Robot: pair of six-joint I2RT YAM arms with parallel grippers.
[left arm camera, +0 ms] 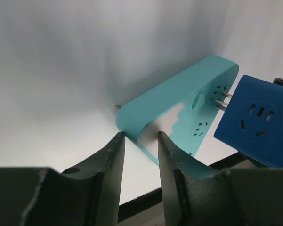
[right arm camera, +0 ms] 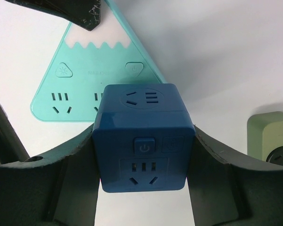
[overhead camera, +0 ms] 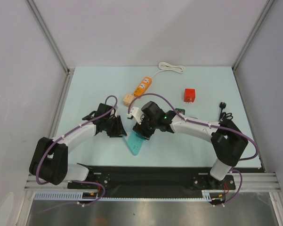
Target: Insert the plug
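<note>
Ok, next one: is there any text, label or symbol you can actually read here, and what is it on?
No readable words anywhere.
Power symbol, a circle with a bar: on a button of the blue socket cube.
Faint raised lettering between the buttons of the teal power strip: too faint to read.
Markings on the orange power strip: too small to read.

Your L arm (overhead camera: 77,134) and R arm (overhead camera: 198,126) are bending inward toward center. R gripper (right arm camera: 143,141) is clamping the blue cube (right arm camera: 141,113). L gripper (left arm camera: 140,137) is seemingly pinching the teal strip (left arm camera: 169,103) end.
</note>
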